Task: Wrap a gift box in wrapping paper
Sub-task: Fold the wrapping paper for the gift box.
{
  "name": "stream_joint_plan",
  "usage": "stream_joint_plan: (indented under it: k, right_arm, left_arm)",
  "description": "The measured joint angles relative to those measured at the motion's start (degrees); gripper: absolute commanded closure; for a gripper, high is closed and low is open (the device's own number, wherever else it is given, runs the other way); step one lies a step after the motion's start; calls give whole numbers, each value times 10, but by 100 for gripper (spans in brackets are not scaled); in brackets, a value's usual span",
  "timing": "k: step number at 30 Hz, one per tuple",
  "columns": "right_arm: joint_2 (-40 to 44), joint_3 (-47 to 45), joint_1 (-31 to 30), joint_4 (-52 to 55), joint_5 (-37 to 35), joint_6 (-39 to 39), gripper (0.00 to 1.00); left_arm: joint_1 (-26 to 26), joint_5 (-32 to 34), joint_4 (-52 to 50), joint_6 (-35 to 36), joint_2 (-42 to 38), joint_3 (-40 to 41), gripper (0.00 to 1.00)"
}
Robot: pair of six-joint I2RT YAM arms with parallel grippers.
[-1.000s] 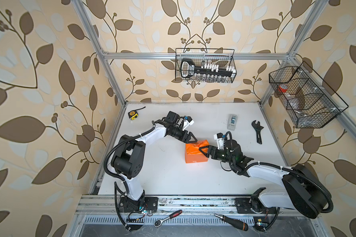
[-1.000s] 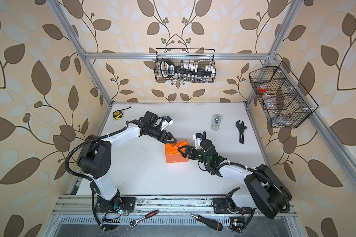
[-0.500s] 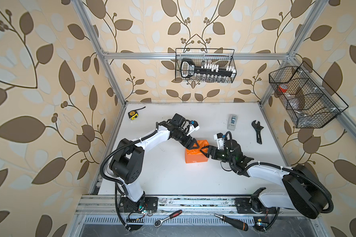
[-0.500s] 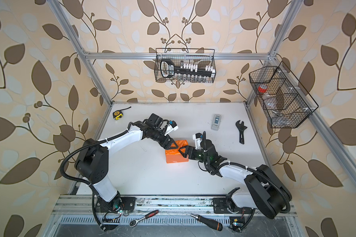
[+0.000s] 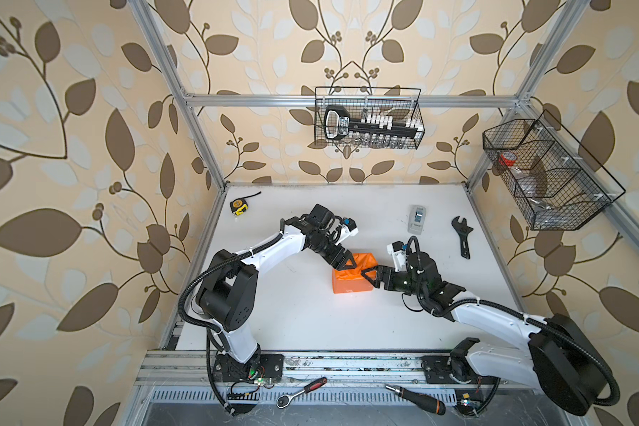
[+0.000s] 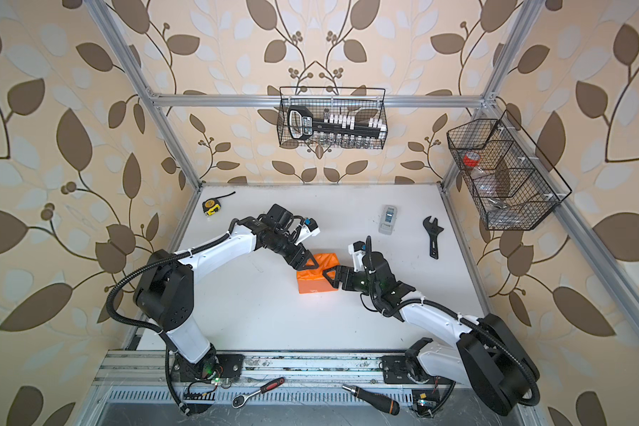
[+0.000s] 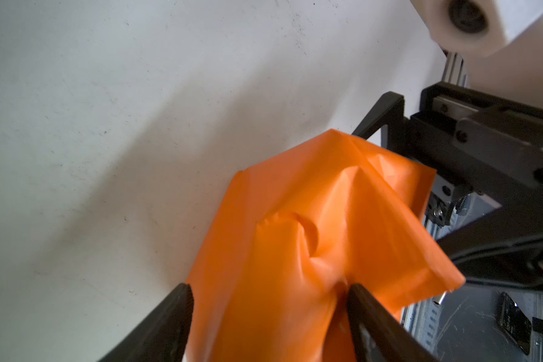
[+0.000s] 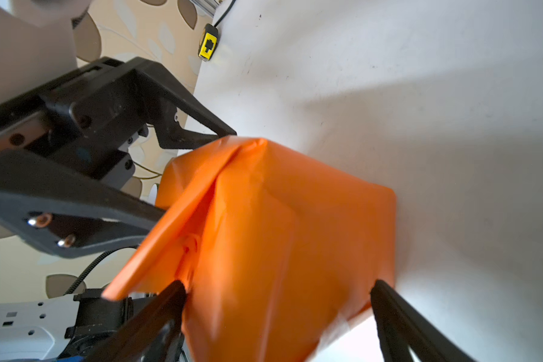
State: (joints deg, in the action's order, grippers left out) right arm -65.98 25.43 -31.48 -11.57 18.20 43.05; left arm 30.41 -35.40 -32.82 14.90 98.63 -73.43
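Left gripper (image 5: 344, 262) is holding still over the parcel, jaws spread astride a loose fold of the wrapping paper (image 5: 350, 283). The right gripper (image 5: 369, 276) is widening around the opposite end, perhaps touching it. The gift box is sitting hidden inside on the table (image 5: 292, 302), so end-folding is beginning.

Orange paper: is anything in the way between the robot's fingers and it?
No, nothing visible is. The left gripper and the right gripper each have their fingers spread on either side of the wrapping paper. It is folded into a boxy parcel, so the gift box itself is hidden.
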Motion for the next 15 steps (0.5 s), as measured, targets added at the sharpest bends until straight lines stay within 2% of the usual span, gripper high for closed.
stream_joint_plan:
  k: [7, 15]
  right_arm:
    - [75, 4, 44, 77, -4, -9, 0]
    - [10, 70, 52, 83, -4, 5, 0]
  left_arm:
    - [0, 5, 0, 0, 0, -1, 21]
    - [2, 14, 0, 0, 1, -5, 21]
